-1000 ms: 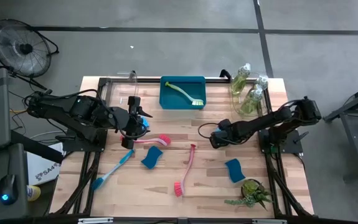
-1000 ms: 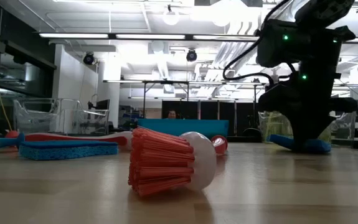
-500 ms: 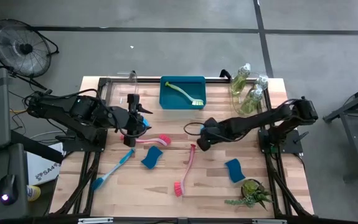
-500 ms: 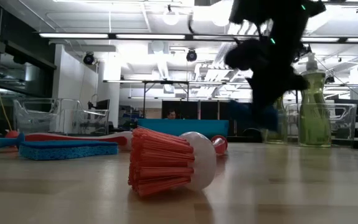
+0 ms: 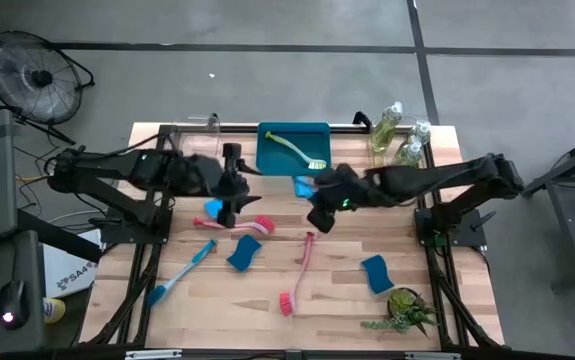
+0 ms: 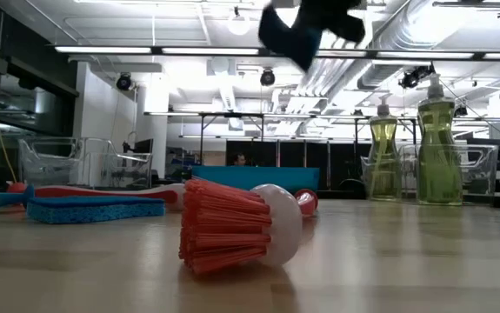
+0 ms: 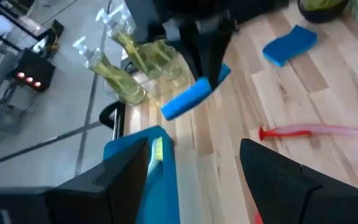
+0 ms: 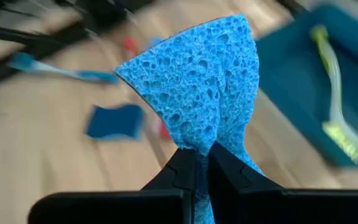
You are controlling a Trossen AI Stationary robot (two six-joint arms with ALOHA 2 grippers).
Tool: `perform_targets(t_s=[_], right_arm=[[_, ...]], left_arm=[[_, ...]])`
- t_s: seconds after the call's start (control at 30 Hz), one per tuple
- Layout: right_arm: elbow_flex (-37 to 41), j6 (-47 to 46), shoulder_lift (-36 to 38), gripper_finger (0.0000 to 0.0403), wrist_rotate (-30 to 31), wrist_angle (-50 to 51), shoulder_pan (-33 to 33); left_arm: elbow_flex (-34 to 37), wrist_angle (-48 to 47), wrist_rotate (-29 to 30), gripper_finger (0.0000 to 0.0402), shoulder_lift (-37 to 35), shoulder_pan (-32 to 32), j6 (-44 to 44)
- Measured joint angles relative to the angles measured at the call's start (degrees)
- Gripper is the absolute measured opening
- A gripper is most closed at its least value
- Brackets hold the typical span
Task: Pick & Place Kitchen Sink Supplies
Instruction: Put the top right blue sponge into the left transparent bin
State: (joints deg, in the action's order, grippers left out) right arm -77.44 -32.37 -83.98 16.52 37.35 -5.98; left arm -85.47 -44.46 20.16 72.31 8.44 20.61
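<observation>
My right gripper [image 5: 310, 196] is shut on a small blue sponge [image 8: 203, 81], high above the table just in front of the blue tray [image 5: 277, 165]. A yellow-green brush [image 5: 297, 150] lies in the tray. My left gripper [image 7: 194, 162] hangs open and empty over the table's left middle, facing the held sponge [image 7: 194, 98]. Flat on the table lie two pink-red brushes [image 5: 242, 226] [image 5: 300, 270], a blue brush [image 5: 182, 270] and other blue sponges [image 5: 245, 252] [image 5: 376, 272] [image 5: 213, 208]. Clear bottles [image 5: 397, 140] stand upright at the far right. My right gripper pinches one edge of the sponge [image 8: 198, 140] between its two fingertips [image 8: 179, 171]. The soft body is squeezed in at the pinch and fans out beyond the tips. The fingers slant down from the table's right. The sponge is lifted clear of the table.
A spiky green plant [image 5: 402, 310] stands at the near right corner. In the low view a pink-red brush head [image 6: 228, 226] lies close in front. Bare wood shows between the brushes and the right-hand sponge.
My right gripper has risen from the table with the blue sponge and swung left and far toward the tray, rolling its wrist; the sponge is now lifted clear. My left gripper has shifted a little toward the table's right, still open.
</observation>
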Motion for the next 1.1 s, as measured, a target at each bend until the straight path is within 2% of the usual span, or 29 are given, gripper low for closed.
perform_targets(t_s=[0.23,0.33,0.5,0.63,0.83,1.1], right_arm=[[-0.42,9.57,8.37,0.0010,-7.16,-5.83,0.00],[-0.38,12.88,11.09,0.0010,-10.29,-7.61,-0.02],[-0.38,18.69,14.08,0.0010,-17.14,-12.10,0.02],[-0.38,21.84,14.79,0.0010,-21.50,-14.57,0.00],[-0.38,22.72,14.79,0.0010,-23.29,-14.24,0.57],[-0.38,24.52,14.79,0.0010,-25.40,-14.22,3.14]], left_arm=[[-0.02,12.11,-20.75,0.0246,1.06,-9.31,6.84],[0.04,16.62,-27.05,0.0246,2.41,-12.68,7.60],[-0.01,25.30,-41.46,0.0246,5.44,-16.98,5.28],[0.04,33.06,-45.63,0.0246,8.49,-17.83,2.85],[0.06,42.88,-52.06,0.0246,11.53,-17.83,-0.91],[0.07,48.19,-58.82,0.0246,12.97,-17.81,-5.75]])
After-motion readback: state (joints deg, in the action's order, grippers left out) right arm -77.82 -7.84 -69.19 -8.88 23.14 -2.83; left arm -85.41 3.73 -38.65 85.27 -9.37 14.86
